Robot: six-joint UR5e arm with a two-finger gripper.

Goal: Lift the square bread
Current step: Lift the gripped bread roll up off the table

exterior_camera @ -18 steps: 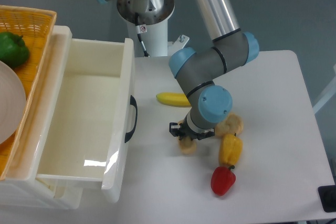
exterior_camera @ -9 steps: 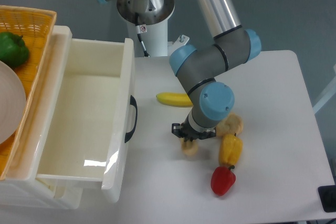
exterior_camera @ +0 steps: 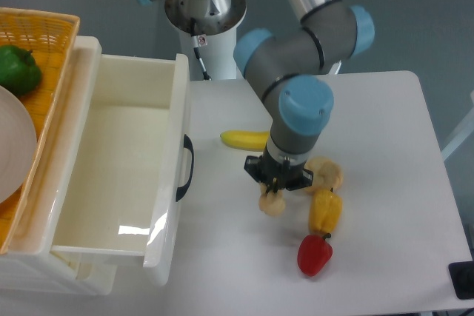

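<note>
gripper (exterior_camera: 272, 190) clamped on small pale beige oblong bread (exterior_camera: 271, 203) | bread directly beneath at 6 o'clock, long axis unclear | yellow pepper (exterior_camera: 324, 211) at 3 o'clock

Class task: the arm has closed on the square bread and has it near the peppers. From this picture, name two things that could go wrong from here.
1. The claw seems to pinch only the top of the square bread, most of which hangs below it, so it may slip out.
2. The yellow pepper and the tan bun sit close beside the claw; a sideways move could knock them.
</note>
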